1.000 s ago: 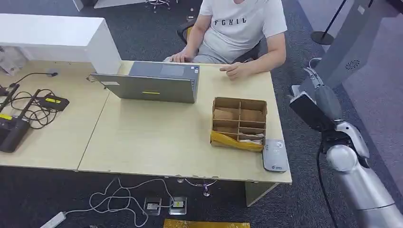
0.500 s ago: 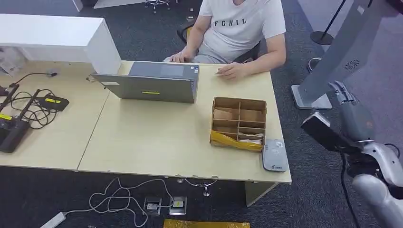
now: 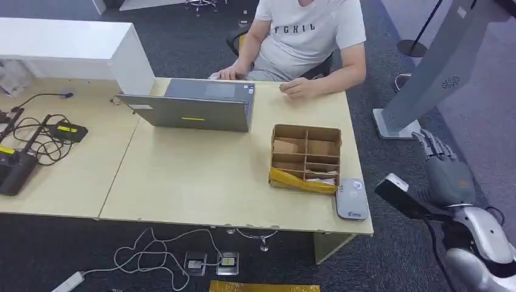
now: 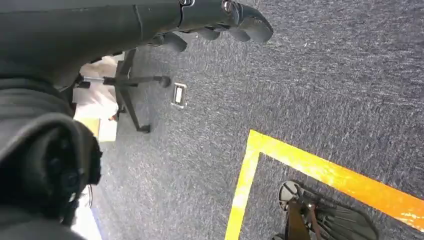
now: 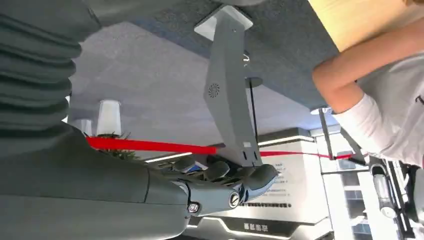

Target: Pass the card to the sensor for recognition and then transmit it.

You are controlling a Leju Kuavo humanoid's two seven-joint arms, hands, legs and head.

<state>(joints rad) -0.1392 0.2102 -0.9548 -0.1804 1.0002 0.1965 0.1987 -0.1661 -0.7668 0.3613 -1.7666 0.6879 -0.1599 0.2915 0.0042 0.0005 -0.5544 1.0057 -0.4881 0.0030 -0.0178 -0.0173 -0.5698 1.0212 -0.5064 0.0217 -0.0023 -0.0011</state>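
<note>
Hanging off the right edge of the tabletop (image 3: 201, 176), over the dark carpet, the right robot hand (image 3: 443, 165) holds nothing, its fingers straight and slightly apart. The cardboard divider box (image 3: 306, 157) serves as landmark: it sits on the tabletop with a yellow strip along its near side, and what look like cards lie in its near compartments, though they are too small to tell surely. Just beside the box's near right corner lies the grey card sensor (image 3: 352, 198), flat at the tabletop's edge. Beyond the box, to its left, stands an open grey laptop (image 3: 195, 104), and behind that sits a person (image 3: 307, 36) in a white shirt, one hand resting on the tabletop. The left robot hand (image 4: 220, 20) hangs above carpet with yellow floor tape (image 4: 320, 170), fingers extended and empty.
</note>
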